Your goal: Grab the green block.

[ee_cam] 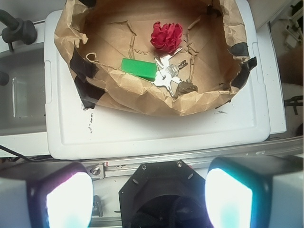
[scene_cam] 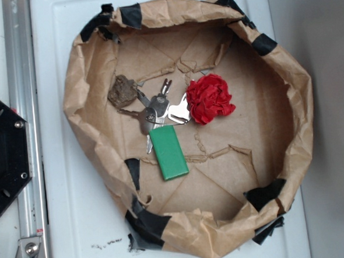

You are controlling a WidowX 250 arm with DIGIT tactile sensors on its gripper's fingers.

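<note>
The green block (scene_cam: 169, 152) is lying flat in the paper bowl (scene_cam: 298, 98), on the white bench (scene_cam: 79, 228). Its top end is touching the bunch of keys (scene_cam: 159, 109), and the red paper ball (scene_cam: 209, 98) is sitting near, just past the keys. A small brown lump (scene_cam: 121, 90) is lying at the other side of the keys. The hand (ee_cam: 149, 197) is hanging well back from the bowl, up over the black base (scene_cam: 4, 154), looking down and forward at everything. Its two fingers (ee_cam: 66, 197) are showing at the bottom of the wrist view, wide apart, and they are holding nothing. To do this well, I think the hand is needing to go forward over the paper wall first, not through it, then come straight down. It should be turning so the fingers are closing across the short sides of the block. Aiming at the lower end, away from the keys, looks best, so no key is getting pinched too. The paper floor is bumpy, so going down slowly seems wise.
</note>
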